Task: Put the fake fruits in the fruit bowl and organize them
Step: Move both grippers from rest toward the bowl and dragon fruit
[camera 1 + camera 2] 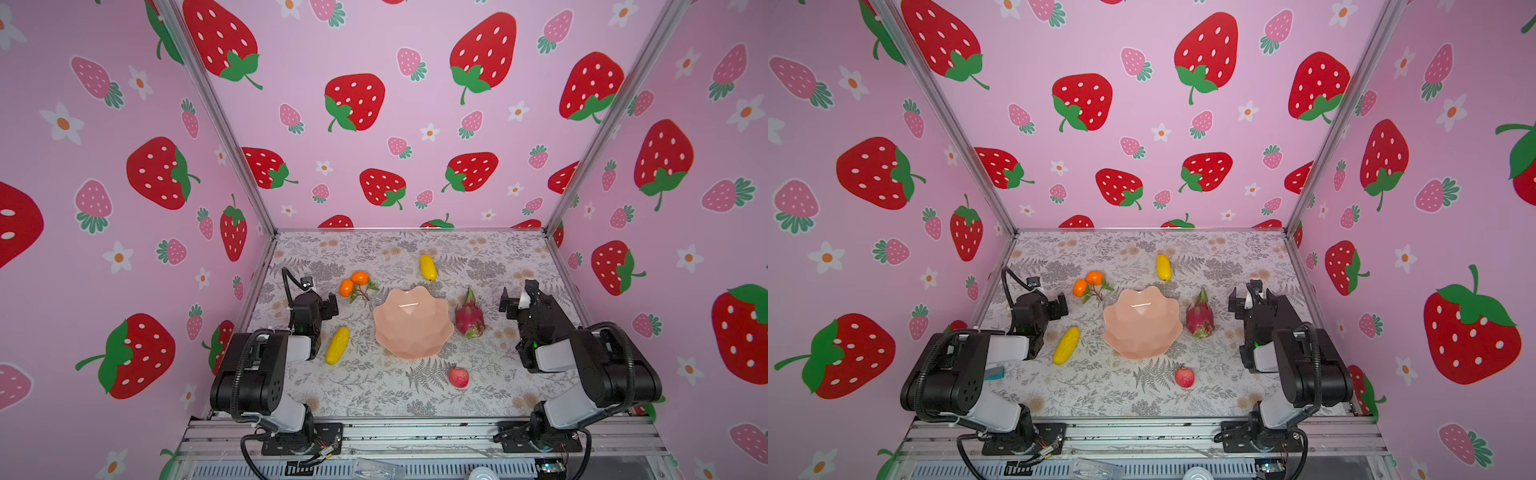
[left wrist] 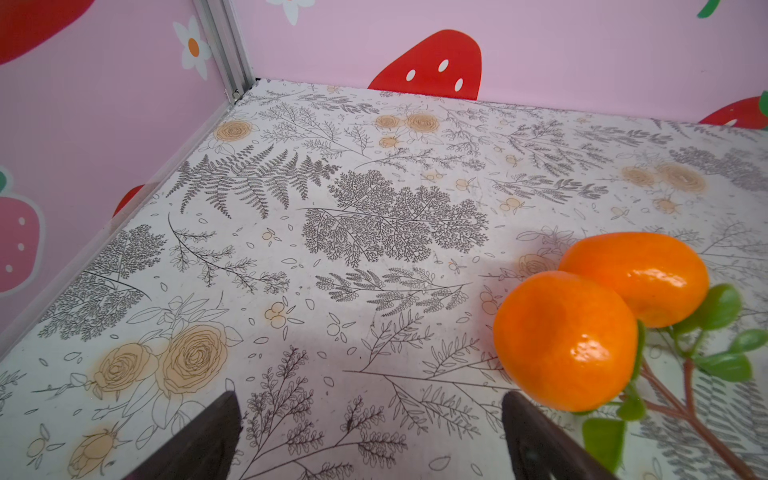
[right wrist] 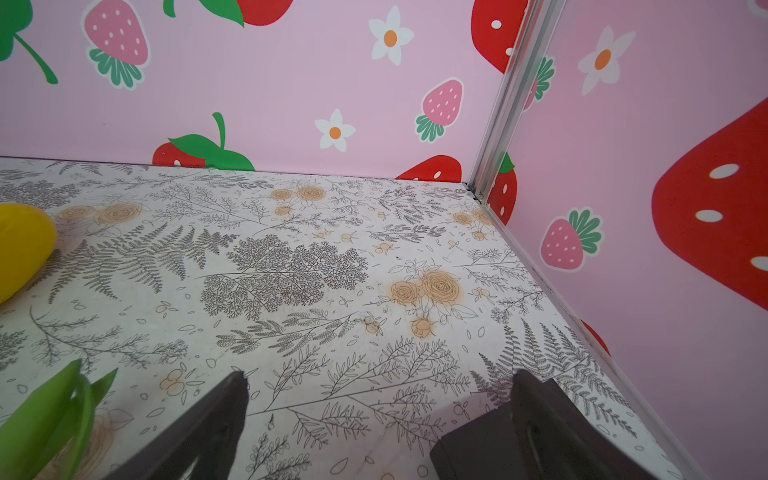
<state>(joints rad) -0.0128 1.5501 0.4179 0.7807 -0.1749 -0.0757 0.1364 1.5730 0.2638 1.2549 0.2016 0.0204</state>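
Printed walls [image 1: 374,124] shut in the table [image 1: 374,399] on its left, far and right edges, so my only slack is over the floral top itself. The fruit bowl [image 1: 409,332] sits upright and empty at the table's middle, with bare surface round most of its scalloped rim. My left pincer [image 2: 370,432] hangs low near the left edge, jaws spread wide with nothing between them, facing the far left corner, which lies bare. My right pincer [image 3: 374,419] mirrors it near the right edge, likewise spread and empty, with the far right corner bare ahead of it. The dragon fruit [image 1: 469,318] lies just beside the bowl's right side, between it and my right pincer; whether it touches the rim I cannot tell. The near yellow fruit [image 1: 337,345] lies slanted left of the bowl, apart from it. The far yellow fruit [image 1: 428,267] lies beyond the bowl, toward the far edge. The oranges [image 1: 353,283], joined on a leafy stem, lie just beside my left pincer on its bowl-ward side. The apple [image 1: 458,377] stands alone toward the near edge, with open table all around it.
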